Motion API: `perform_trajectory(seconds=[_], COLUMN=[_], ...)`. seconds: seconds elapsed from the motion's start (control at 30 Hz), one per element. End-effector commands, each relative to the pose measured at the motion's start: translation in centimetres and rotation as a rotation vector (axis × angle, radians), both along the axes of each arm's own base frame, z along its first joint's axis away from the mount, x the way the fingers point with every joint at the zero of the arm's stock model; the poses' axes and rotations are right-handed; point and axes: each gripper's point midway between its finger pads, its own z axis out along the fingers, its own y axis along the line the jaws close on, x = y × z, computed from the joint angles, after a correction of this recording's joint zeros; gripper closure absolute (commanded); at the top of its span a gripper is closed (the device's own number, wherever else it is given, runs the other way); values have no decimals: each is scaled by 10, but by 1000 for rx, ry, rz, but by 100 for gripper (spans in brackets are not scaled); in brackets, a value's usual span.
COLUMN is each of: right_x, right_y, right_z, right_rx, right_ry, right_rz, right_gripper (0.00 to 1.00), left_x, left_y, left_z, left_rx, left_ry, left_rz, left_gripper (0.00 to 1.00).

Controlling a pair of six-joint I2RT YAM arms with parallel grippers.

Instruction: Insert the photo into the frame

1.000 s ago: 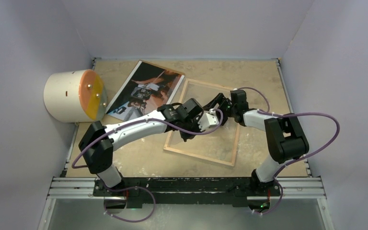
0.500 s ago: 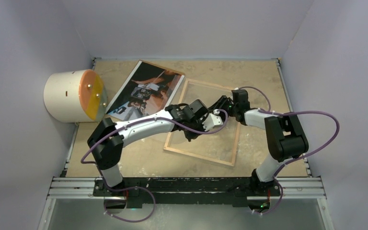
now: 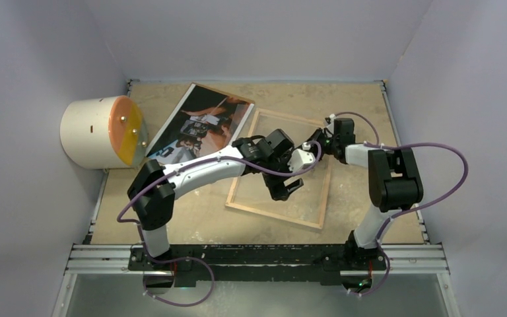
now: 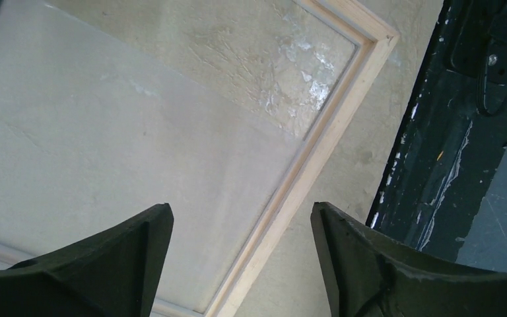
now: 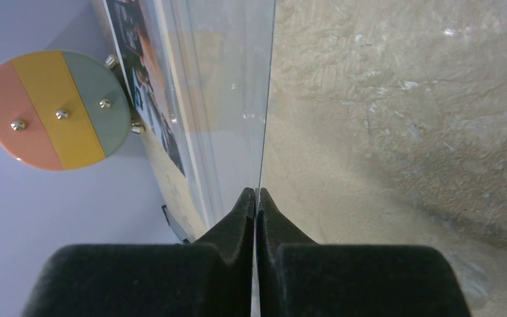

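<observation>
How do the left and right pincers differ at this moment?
The left pincer stands open, jaws well apart; the right pincer is shut. The left pincer holds nothing, hovering above the frame; the right pincer pinches the edge of the clear pane. Both are dark and sit at the frame.

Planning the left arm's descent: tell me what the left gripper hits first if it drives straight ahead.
The left gripper would likely meet the frame first, close to its edge; depth is unclear.
</observation>
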Motion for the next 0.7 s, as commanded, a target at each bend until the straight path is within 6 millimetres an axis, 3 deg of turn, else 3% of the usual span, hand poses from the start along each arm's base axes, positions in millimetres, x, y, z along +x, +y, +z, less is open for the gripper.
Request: perform_trajectory(seconds=[0.0,0.1,0.2,0.33,0.4,0.53,0.67], right_x=[-10,-10,-11,-20,-20,-23,-28], right_y=[1,-16,-26,-25,-38,-44,-51], right_z=[12,8,7,7,6,5,5], right_rx=[89,32,11,18,12,10,-6], right_ry=[-57,-47,-38,-28,-20,-11,0], right_rz=[71,38,21,37,6,-9,-14], right_gripper=[100,100,100,100,100,100,100], left_x=[28,68,115,171,193,218,217], left_y=[8,41,84,141,165,192,195], left_z=[52,65,65,50,40,15,-4], left_rx=[-118,-133,-104,-55,-22,38,55], left_ry=[-43,-60,-122,-166,-196,-209,-190], left_rz=[14,93,185,316,369,425,423], left_gripper=[18,14,13,13,13,13,13])
